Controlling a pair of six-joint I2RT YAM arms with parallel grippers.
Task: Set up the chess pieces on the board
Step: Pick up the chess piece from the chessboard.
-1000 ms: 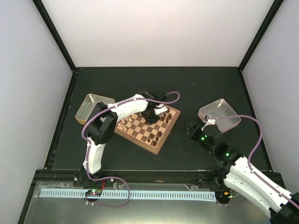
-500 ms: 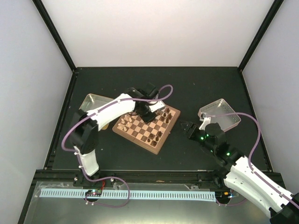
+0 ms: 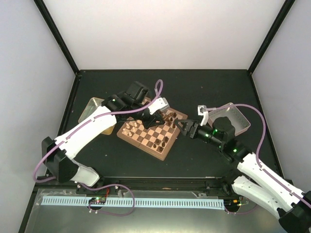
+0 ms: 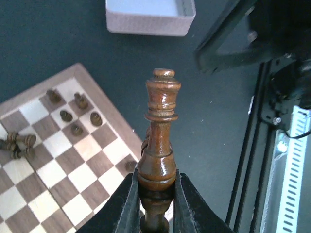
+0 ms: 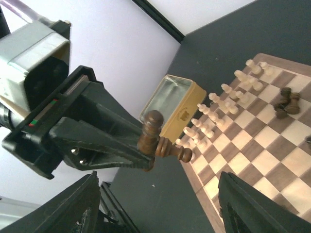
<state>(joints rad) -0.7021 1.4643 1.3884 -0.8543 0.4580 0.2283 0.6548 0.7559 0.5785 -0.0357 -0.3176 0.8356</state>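
From above and behind we look down on the whole table (image 3: 204, 87). Our left wrist view hangs close over the board (image 4: 63, 145), our right skims it low; all three share it.

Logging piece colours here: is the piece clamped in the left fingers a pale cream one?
No, the chess piece pinched between the left fingers is glossy dark brown in the left wrist view.

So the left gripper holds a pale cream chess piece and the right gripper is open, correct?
No. The chess piece in the left gripper is dark brown, not pale cream; the left wrist view shows it. The right gripper is open.
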